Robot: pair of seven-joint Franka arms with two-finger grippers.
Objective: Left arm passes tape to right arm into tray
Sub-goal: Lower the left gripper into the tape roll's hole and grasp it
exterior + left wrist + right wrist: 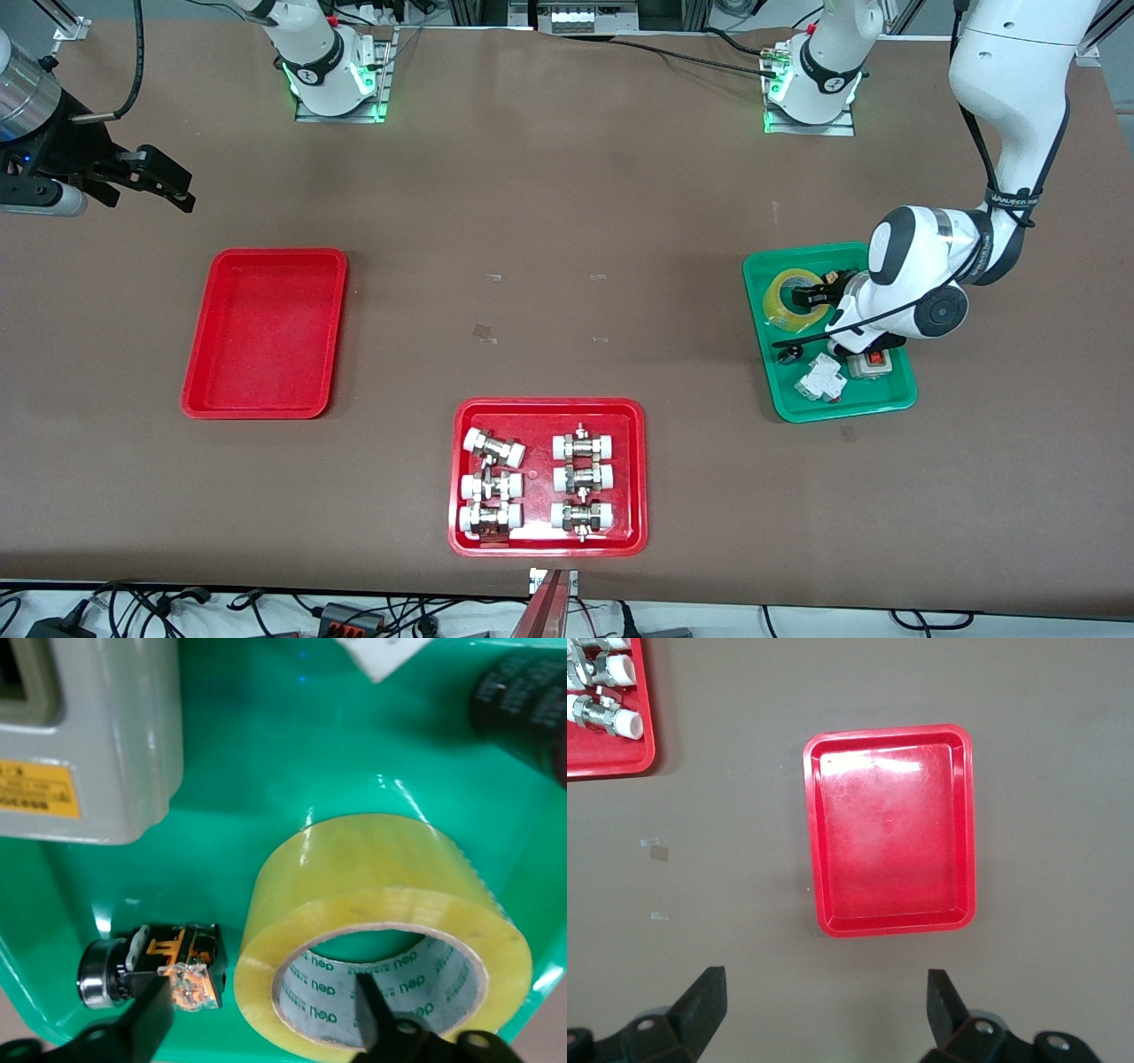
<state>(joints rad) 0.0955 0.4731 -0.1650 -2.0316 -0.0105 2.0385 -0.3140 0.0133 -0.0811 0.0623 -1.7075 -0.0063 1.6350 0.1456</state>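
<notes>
Brown worktop [567, 195]: left gripper [266, 1014] spread astride the tape [791, 297] wall in the green tray [842, 403].
Close squarely on the wall before lifting; right gripper [164, 182] waits parted above the empty red tray.

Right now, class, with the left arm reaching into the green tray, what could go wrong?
1. The left gripper straddles the translucent yellow tape roll's wall; a shallow grip might slip.
2. Lifting could knock the small black-and-orange part beside it.
3. The right gripper waits above the empty red tray, so the handover may misalign.
</notes>
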